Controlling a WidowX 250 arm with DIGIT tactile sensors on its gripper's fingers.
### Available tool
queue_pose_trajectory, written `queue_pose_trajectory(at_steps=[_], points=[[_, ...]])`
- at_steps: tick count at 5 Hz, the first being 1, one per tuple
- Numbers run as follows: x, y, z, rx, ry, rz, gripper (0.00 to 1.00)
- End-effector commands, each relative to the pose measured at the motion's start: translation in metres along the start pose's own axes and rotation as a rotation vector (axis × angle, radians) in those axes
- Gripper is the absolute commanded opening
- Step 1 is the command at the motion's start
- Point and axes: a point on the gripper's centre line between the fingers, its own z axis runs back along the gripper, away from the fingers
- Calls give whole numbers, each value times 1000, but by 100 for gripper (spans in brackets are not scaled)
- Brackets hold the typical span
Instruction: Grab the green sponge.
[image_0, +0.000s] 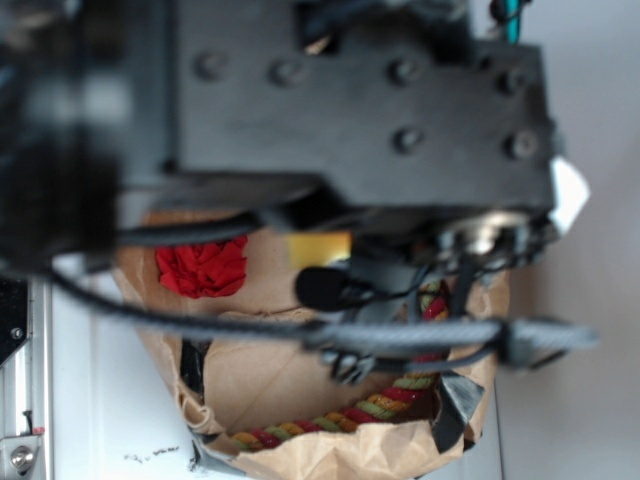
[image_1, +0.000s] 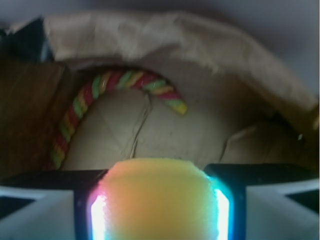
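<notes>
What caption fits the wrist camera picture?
The tool squeezes the green sponge inside a brown paper bag, beside a twisted rope.

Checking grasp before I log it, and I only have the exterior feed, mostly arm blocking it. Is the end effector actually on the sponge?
Observer: Yes. In the wrist view the green sponge sits between both fingers, filling the gap of the end effector.
Operator: I see a bit of rope at the bottom. Is it tangled with the sponge?
Observer: No. The rope curves along the far side of the brown paper, apart from the sponge.
Operator: Anything else near the fingers?
Observer: Not in the wrist view. The red paper ball shows only on your feed.
</notes>
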Motion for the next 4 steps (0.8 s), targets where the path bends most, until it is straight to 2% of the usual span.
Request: queue_pose_trajectory(at_steps=[1, 4], points=[[-3, 0, 34, 22, -61, -19, 0], [-10, -1, 35, 50, -63, -34, 0]])
